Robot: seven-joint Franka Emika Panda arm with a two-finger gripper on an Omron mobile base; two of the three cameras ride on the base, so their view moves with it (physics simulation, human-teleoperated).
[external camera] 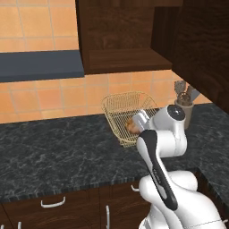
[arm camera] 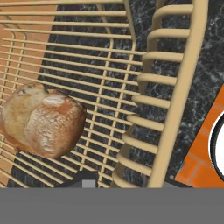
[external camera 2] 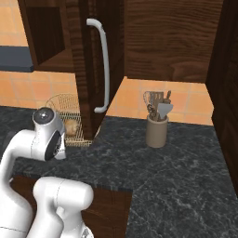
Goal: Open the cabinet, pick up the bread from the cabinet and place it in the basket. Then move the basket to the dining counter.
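Bread (arm camera: 41, 120) sits at about nine o'clock in the hand view, a round brown roll lying on the wire floor of the basket (arm camera: 175, 87), so that part of the job looks done. Moving right from it, the mesh floor runs across to the basket's flared side wall. The wall's thick rounded rim crosses the view from one o'clock down to six o'clock.

That rim line is what the coming move depends on. It runs straight down towards the fingers (arm camera: 72, 185), whose dark tips just show at the bottom edge, one on the bread side of the wall. The wall appears to pass between them, and they seem clenched on it with the roll well clear to the left. So little of the tips is visible that I take this as likely, not certain.

In the left base view the basket (external camera: 120, 105) is at centre above the black marbled desk (external camera: 53, 147). It is tipped with its open face towards the camera, and the roll (external camera: 133, 126) is low inside it. The hand meets it at its four o'clock edge.

In the right base view the basket (external camera 2: 60, 102) lies at nine o'clock. The open cabinet (external camera 2: 88, 60) door is just beside it on the right, and a pot of utensils (external camera 2: 157, 130) stands further right. Any further lift should draw the basket away from that door edge and keep it level, so the roll stays in.
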